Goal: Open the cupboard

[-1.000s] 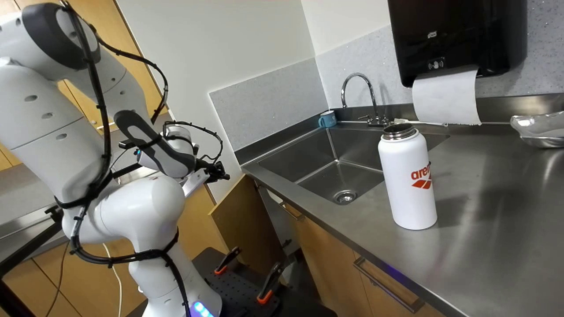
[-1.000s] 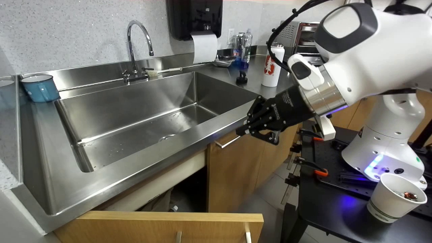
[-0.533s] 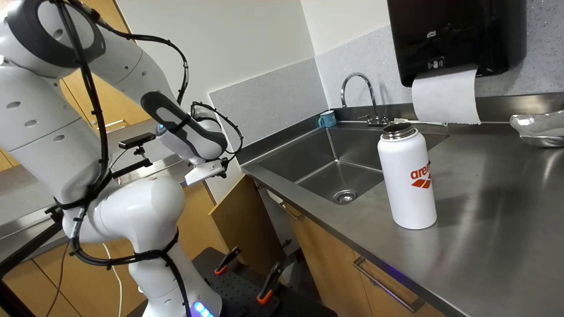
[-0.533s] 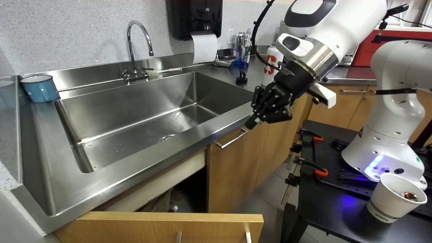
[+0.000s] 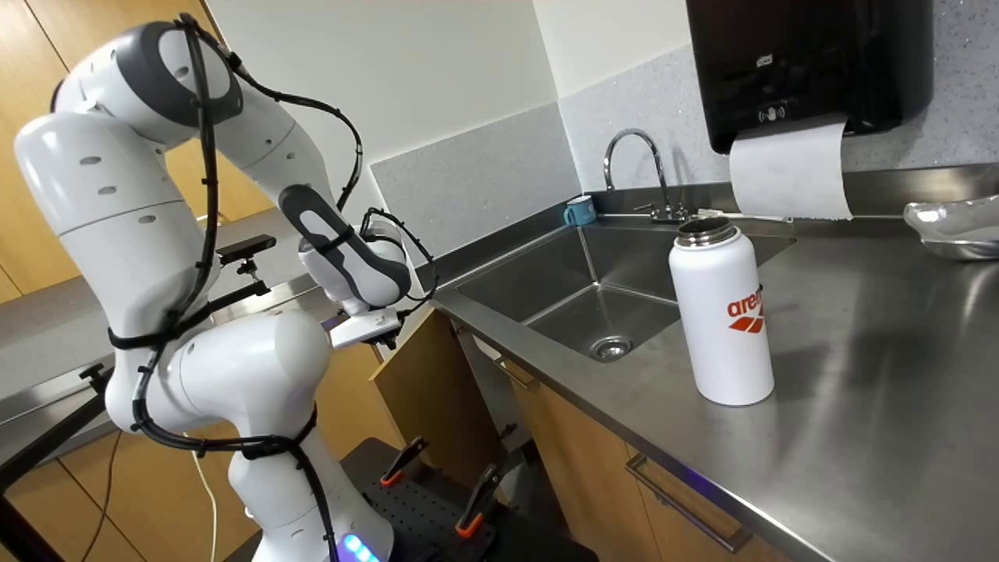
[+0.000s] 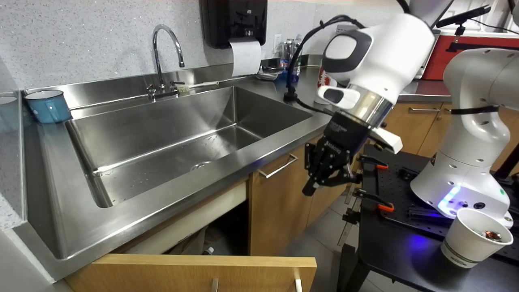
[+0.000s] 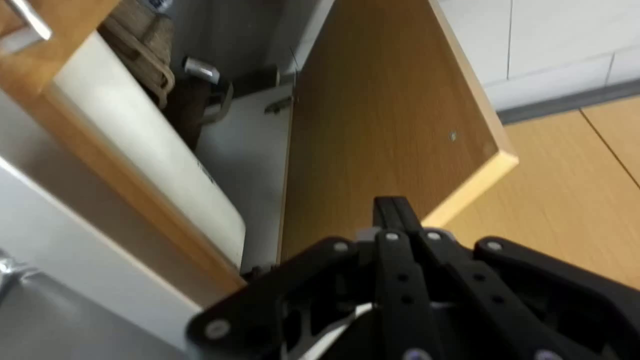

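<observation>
Pincer [image 7: 396, 212] pressed together, masking part of open cupboard door [image 7: 380, 115] in wrist view; brown object [image 7: 137, 25] inside blurred.

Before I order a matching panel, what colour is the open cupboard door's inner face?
Brown; the door's inner face shows best in the wrist view.

I've got bright exterior views: glare along the steel sink [image 6: 162, 129], blue glow on the robot base [image 6: 458, 182] and black desk [image 6: 393, 249]. My wrist view's soft; the cupboard [image 7: 247, 145] is dim inside.
</observation>
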Controlling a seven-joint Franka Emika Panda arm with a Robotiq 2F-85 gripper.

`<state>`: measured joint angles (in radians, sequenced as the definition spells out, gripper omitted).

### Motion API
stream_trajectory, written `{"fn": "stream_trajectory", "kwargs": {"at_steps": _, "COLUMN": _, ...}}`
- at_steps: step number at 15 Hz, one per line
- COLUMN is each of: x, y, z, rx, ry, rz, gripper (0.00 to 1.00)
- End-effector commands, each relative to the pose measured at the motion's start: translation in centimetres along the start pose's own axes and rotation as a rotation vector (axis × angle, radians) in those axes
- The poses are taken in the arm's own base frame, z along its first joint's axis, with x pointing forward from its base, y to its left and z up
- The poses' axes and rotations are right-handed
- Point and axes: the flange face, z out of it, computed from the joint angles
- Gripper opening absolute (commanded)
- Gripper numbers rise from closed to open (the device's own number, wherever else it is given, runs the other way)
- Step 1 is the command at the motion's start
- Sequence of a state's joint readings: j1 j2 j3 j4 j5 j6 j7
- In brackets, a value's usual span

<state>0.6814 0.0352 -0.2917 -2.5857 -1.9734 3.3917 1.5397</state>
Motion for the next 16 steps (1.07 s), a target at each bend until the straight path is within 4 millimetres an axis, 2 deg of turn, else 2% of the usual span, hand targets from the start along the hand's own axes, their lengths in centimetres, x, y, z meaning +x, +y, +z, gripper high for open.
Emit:
{"fn": "stream_trajectory", "kwargs": {"at_steps": 1, "x": -1.3, "y": 0.0, "z": 6.0, "rx": -0.038, "ry": -0.120, "rz": -0.034, "gripper": 0.00}}
{"fn": "stream_trajectory", "kwargs": {"at_steps": 3, "x": -1.5, "y": 0.2, "z": 7.4, "rx": -0.055, "ry": -0.141, "rz": -0.034, "gripper": 0.00}}
{"fn": "stream_trajectory", "kwargs": {"at_steps": 6, "x": 1.2, "y": 0.5, "z": 7.3, "rx": -0.063, "ry": -0.088, "rz": 0.009, "gripper": 0.00}}
{"fn": "stream_trajectory", "kwargs": {"at_steps": 8, "x": 3.8, "y": 0.8, "z": 6.8, "rx": -0.055, "ry": -0.031, "rz": 0.046, "gripper": 0.00}}
{"fn": "stream_trajectory", "kwargs": {"at_steps": 11, "x": 6.3, "y": 0.9, "z": 7.4, "rx": -0.052, "ry": 0.009, "rz": 0.072, "gripper": 0.00}}
{"fn": "stream_trajectory", "kwargs": {"at_steps": 16, "x": 8.3, "y": 0.7, "z": 9.6, "rx": -0.054, "ry": 0.023, "rz": 0.079, "gripper": 0.00}}
